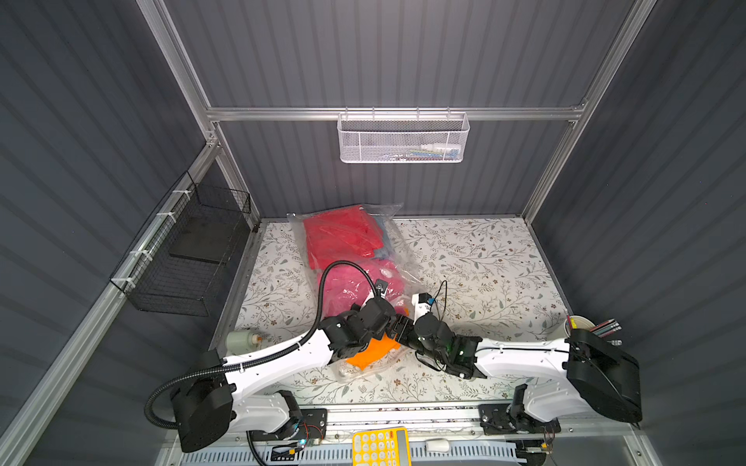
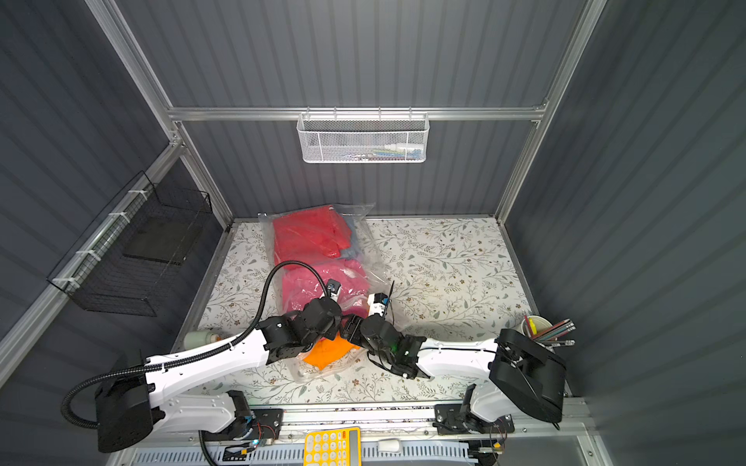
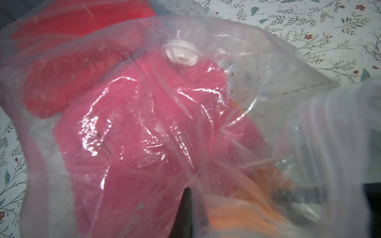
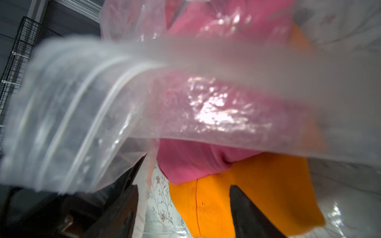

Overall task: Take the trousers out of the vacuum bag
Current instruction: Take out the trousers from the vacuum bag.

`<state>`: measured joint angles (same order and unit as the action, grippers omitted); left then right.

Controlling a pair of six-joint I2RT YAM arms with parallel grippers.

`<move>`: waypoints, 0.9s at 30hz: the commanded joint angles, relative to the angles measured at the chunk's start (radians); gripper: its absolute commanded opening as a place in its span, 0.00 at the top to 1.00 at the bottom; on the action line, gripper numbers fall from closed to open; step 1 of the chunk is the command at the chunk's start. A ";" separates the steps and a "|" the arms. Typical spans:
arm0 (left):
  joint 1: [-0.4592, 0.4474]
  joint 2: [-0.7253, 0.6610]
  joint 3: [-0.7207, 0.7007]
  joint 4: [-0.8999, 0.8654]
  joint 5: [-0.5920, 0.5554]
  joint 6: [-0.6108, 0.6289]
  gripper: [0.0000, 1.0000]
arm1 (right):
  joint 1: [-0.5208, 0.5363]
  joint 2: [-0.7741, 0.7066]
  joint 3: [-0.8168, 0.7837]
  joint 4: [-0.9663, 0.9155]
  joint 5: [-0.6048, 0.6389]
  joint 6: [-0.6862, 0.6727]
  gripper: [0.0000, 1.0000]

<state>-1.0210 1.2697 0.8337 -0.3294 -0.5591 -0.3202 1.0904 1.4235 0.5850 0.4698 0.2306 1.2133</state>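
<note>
straddling the orange trousers [image 4: 268,185], the right tool [image 4: 185,208] gapes inside the vacuum bag [image 4: 82,103].

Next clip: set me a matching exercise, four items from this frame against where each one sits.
Items
1. orange trousers
2. red trousers
3. hot pink trousers
4. white mesh basket

Places
A. far end of the vacuum bag
B. hung on the back rail
C. at the bag's mouth, near end
D. mid-bag, beneath the valve cap

Pairs: 1-C, 2-A, 3-D, 4-B
</note>
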 commanded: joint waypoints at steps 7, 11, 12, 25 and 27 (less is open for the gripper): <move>0.004 -0.033 0.010 -0.019 -0.006 0.014 1.00 | -0.045 0.098 -0.019 0.072 -0.051 0.124 0.33; 0.005 -0.038 0.003 -0.029 -0.018 0.000 1.00 | -0.071 0.131 -0.007 0.117 -0.061 0.108 0.38; 0.005 -0.039 0.002 -0.032 -0.021 -0.003 1.00 | -0.077 0.136 0.002 0.110 -0.061 0.105 0.39; 0.013 -0.050 0.000 -0.032 -0.024 -0.012 1.00 | -0.098 0.187 0.072 0.015 -0.053 0.120 0.24; 0.015 -0.049 0.005 -0.027 -0.018 -0.011 1.00 | -0.104 0.198 0.081 0.012 -0.062 0.127 0.23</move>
<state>-1.0134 1.2423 0.8330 -0.3622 -0.5686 -0.3214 0.9989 1.5986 0.6445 0.5072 0.1638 1.3281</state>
